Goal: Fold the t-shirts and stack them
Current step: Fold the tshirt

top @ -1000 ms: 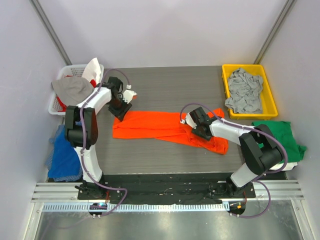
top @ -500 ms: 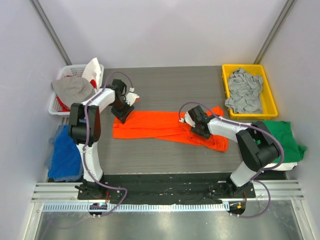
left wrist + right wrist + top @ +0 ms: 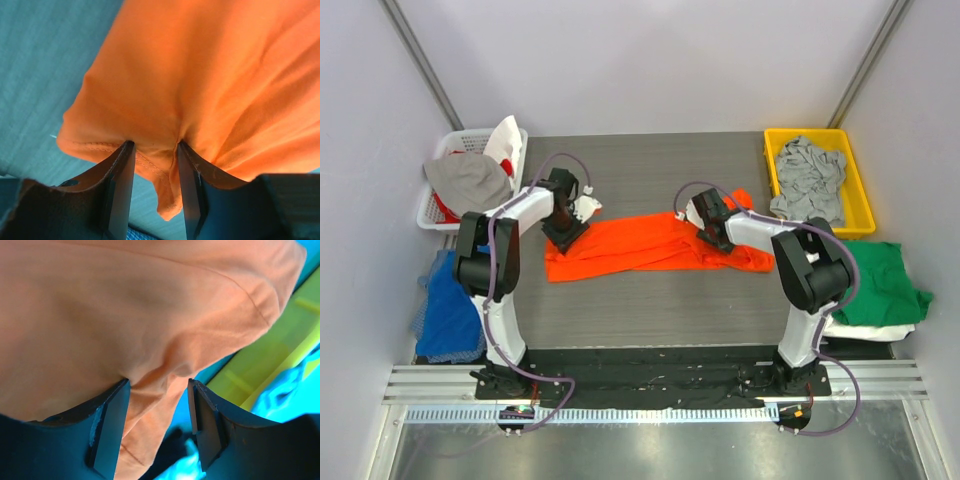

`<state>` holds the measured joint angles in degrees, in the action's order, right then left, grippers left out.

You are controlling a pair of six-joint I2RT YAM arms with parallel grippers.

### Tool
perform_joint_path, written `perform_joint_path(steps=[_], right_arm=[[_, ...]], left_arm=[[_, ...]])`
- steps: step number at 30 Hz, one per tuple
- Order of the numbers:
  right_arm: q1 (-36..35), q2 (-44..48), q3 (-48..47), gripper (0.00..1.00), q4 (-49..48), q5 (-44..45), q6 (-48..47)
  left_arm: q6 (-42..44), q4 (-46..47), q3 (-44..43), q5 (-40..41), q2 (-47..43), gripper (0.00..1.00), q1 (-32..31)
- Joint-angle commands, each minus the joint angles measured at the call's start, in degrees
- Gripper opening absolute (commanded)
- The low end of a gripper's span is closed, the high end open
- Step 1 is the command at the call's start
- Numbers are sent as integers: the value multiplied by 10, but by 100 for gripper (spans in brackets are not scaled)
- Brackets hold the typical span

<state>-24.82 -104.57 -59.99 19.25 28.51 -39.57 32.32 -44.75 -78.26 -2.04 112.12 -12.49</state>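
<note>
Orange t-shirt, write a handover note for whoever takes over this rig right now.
Left end effector: shut on the left end of the orange t-shirt. Right end effector: part open on its right end.
The shirt lies stretched across the table, fold unfinished.
Green t-shirt lies at the table's right edge; grey t-shirt is in the yellow bin.
Left: finish folding, stack, then the others.

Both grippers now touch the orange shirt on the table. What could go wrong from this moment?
1. The left gripper pinches only a small bunch near the hem of the orange t-shirt, so the cloth may slip out when it is pulled.
2. The right gripper is only part open on the cloth, not gripping it, so the fold may come out uneven.
3. The shirt lies bunched and wrinkled between the arms, so creases may get folded in.
</note>
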Motion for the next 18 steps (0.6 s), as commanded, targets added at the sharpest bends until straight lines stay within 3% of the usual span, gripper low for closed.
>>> perform_joint_path(steps=[1, 12, 18], right_arm=[[21, -103, -45, 60, -27, -72, 1], [61, -278, -275, 60, -34, -71, -35], [63, -318, -365, 60, -24, -79, -52]], left_arm=[[18, -19, 43, 37, -24, 43, -13], [37, -64, 98, 71, -79, 43, -52], [43, -84, 113, 88, -103, 43, -82]])
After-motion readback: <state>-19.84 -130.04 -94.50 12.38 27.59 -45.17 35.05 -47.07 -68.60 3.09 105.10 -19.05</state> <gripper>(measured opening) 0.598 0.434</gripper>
